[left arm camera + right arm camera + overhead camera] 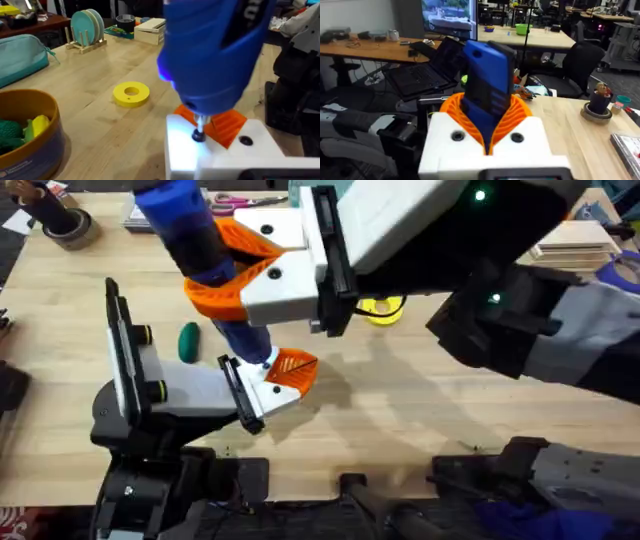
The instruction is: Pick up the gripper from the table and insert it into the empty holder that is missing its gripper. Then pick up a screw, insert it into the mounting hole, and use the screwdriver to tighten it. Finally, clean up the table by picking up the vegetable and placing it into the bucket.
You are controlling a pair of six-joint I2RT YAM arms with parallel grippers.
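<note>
Orange fingers [515,117] of the right gripper [487,122] clamped around the blue screwdriver [185,225], held upright, tip down on the white holder [268,392] beside the seated orange gripper [296,365]. Left gripper [240,395] fingers: shut. Green vegetable [189,342] on the table [400,410], just left of the holder.

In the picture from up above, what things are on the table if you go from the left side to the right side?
Tape roll → green vegetable → flat yellow ring → wooden box.

Light wooden tabletop [420,410], black office chair [570,70], wooden desks [365,49], wall screen [449,16]
</note>
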